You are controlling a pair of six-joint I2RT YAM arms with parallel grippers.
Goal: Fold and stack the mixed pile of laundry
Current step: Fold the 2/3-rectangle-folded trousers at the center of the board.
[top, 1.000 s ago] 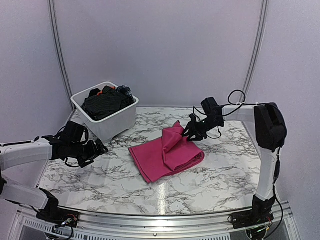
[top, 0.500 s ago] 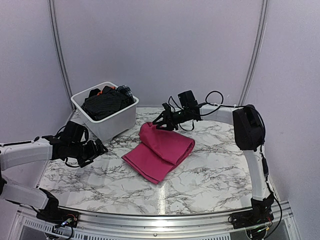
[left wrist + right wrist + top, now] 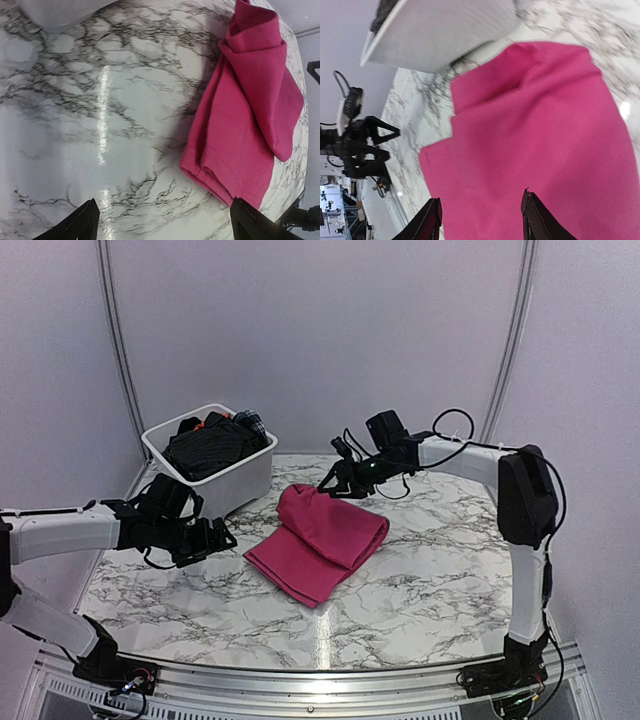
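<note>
The magenta-pink cloth (image 3: 320,538) lies folded in a thick bundle on the middle of the marble table. My right gripper (image 3: 334,483) hovers just over the bundle's far end, open, with only pink cloth (image 3: 540,140) below its fingertips (image 3: 534,215) and nothing pinched. My left gripper (image 3: 218,538) is open wide, low over the bare marble just left of the cloth's near edge (image 3: 235,150). The rest of the laundry pile sits in the white tub: a black pinstriped shirt (image 3: 205,447), a speck of orange (image 3: 203,423) and a dark plaid piece (image 3: 250,422).
The white plastic tub (image 3: 232,483) stands at the back left, close behind my left arm; its wall shows in the right wrist view (image 3: 445,30). Curved grey walls enclose the table's back. A metal rail (image 3: 320,680) runs along the near edge.
My right gripper swept left, folding the pink cloth over onto itself, then opened and let go. My left arm slid right, closer to the cloth.
</note>
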